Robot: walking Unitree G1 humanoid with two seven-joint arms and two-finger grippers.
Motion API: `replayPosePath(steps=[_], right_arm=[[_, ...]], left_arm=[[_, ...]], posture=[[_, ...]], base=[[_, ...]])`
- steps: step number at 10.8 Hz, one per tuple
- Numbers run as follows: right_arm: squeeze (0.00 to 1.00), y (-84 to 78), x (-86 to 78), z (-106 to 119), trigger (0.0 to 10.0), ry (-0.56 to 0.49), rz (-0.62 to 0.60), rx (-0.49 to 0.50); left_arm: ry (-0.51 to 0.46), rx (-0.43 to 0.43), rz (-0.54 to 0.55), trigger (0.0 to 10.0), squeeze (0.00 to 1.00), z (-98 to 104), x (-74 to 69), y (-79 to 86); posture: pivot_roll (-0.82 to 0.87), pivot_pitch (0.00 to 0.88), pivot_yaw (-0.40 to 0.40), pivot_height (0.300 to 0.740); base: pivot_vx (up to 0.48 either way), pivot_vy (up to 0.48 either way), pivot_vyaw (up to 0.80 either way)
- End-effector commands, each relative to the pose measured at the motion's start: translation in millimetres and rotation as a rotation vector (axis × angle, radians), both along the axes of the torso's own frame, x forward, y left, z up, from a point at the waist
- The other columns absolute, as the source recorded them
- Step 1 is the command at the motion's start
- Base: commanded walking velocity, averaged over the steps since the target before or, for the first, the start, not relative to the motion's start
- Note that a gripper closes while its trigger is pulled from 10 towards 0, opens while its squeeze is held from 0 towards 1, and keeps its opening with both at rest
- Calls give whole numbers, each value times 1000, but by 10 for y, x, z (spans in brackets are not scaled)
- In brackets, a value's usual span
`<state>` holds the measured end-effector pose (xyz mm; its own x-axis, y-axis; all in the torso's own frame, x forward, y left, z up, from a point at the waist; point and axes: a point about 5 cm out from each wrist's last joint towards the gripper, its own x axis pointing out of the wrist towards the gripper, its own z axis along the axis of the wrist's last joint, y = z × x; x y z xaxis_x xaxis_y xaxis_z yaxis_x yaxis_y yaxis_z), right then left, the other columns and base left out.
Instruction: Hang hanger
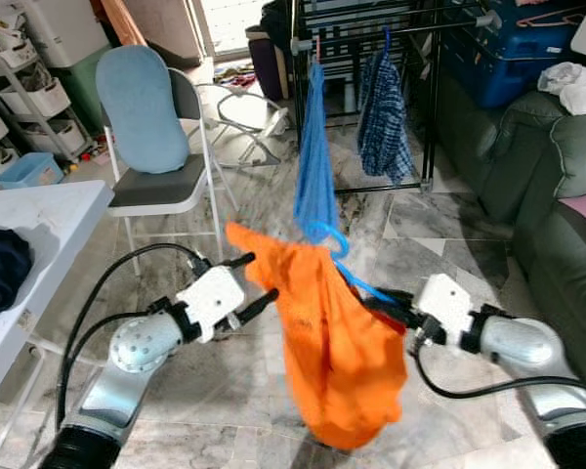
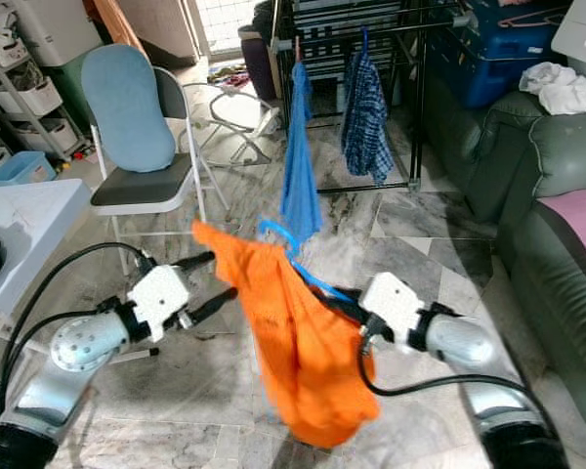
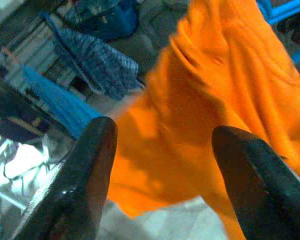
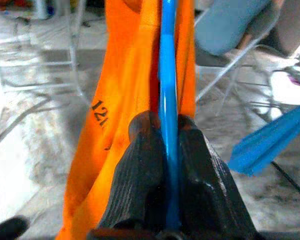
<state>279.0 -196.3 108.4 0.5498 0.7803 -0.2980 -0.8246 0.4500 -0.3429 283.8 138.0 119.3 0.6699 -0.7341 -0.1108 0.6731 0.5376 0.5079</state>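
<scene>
The right gripper [image 4: 166,150] clamps its fingers on the blue hanger [image 4: 167,75], which carries an orange shirt [image 1: 332,352] above the floor. The left gripper [image 1: 256,278], fingers spread and empty, sits beside the shirt. Beyond stands the drying rack [image 1: 410,24].

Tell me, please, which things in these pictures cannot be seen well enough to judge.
- Hanger: the orange shirt covers most of it in the eye views, so its whole shape is hidden.
- Print on the shirt: in the right wrist view only "12" shows; a fold hides the rest.
- Right tool: the shirt hides its fingertips in the eye views.
- Drying rack: its top is cut off by the picture edge.
- Left wrist view: blurred, so the background past the left tool is unclear.
</scene>
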Motion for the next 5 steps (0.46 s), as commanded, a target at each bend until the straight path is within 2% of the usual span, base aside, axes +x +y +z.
replayPosePath(steps=[1, 2, 5], right_arm=[[0, 27, 2, 103, 10000, -24, 52, 14], [0, -58, -24, 110, 10000, -13, 70, -26], [0, -21, -15, 150, 10000, -51, 121, -57]], left_arm=[[-17, 47, -15, 10000, 1000, 11, 16, 40], [-49, 66, -37, 10000, 1000, 38, 52, 8], [-78, 94, -73, 10000, 1000, 38, 106, -48]], posture=[[-106, 18, 117, 740], [-114, 18, 125, 740], [-120, 16, 142, 740]], base=[[0, 0, 0], [0, 0, 0], [0, 0, 0]])
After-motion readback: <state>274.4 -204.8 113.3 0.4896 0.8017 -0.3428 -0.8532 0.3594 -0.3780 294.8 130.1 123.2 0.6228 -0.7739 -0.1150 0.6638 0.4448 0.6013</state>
